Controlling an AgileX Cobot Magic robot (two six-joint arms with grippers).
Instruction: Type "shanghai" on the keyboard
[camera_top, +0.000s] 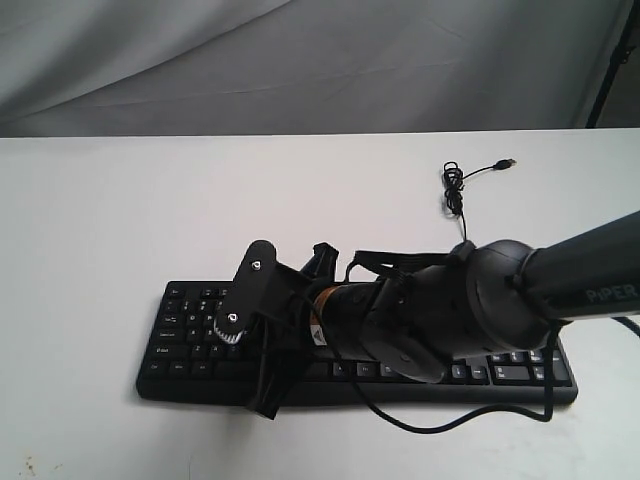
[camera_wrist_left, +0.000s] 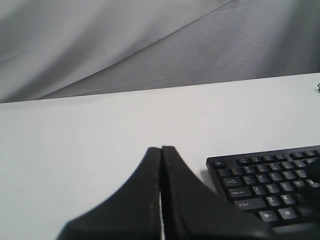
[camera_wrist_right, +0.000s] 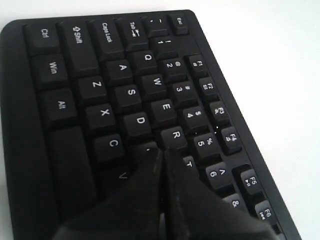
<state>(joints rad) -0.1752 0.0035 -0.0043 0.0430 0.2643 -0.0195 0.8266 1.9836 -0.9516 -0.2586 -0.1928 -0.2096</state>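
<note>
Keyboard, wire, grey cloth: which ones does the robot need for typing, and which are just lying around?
For the job: keyboard; right gripper, shut, over the letter keys.
Just there: grey cloth; loose USB plug on the table.

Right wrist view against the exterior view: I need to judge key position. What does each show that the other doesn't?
Only the right wrist view: readable legends, with the shut right gripper tipped beside the R key. Only the exterior view: the keyboard at full width, its USB cable and the right arm reaching over it. Both: the keyboard's left keys on the white table.
</note>
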